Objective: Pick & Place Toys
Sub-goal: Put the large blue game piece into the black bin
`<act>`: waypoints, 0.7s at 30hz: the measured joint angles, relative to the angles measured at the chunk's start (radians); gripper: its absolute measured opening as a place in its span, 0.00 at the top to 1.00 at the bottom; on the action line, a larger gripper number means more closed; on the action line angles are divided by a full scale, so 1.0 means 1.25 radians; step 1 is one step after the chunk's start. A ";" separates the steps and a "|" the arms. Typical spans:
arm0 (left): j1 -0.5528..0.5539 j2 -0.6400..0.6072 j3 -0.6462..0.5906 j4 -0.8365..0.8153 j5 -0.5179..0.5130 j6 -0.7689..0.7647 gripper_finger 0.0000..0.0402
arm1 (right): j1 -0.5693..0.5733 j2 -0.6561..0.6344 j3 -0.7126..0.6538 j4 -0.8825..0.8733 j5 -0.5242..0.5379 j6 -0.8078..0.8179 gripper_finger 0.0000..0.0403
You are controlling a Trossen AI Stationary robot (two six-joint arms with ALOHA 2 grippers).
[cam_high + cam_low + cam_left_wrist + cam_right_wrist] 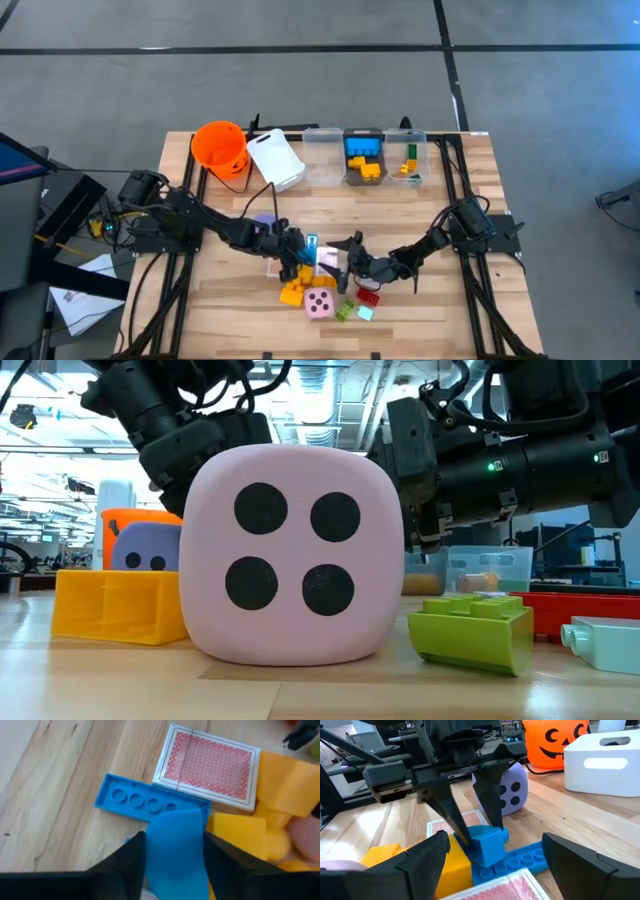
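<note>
A blue brick (pixel 150 802), a long studded plate, lies on the table beside a pink-backed pack of cards (pixel 207 767) and yellow bricks (pixel 272 835). My left gripper (pixel 175 855) comes down over a separate rounded blue block and is closing on it. My right gripper (pixel 505 865) hovers open just right of it, facing it, with nothing between its fingers. A pink dotted die (pixel 320 305), a green brick (pixel 345 312) and a red brick (pixel 368 295) lie nearer the front edge. A purple die (pixel 512 790) sits behind. My left gripper is closing on the rounded blue block (pixel 487 845) from two opposite sides with its two fingers (pixel 451 817). The fingers slant down from above and from the table's left. The long studded plate (pixel 132 799) lies flat on the table.
At the far edge stand an orange bucket (pixel 220 148), a white bin (pixel 275 158) and clear bins (pixel 323 155), two of them holding bricks (pixel 363 155). The toys crowd the front middle between both grippers. Bare wood shows toward the front left and right.
</note>
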 joint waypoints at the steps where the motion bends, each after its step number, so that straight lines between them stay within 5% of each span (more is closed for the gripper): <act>1: 0.000 0.000 0.000 0.006 -0.004 -0.001 0.64 | 0.000 0.000 0.000 0.000 0.000 0.000 0.21; 9: 0.004 -0.072 -0.002 0.012 -0.009 0.086 0.97 | 0.001 -0.001 0.000 0.039 0.000 0.000 0.21; 21: 0.045 -0.270 -0.001 0.000 -0.005 0.196 0.99 | 0.043 -0.158 0.000 0.005 0.025 -0.110 0.21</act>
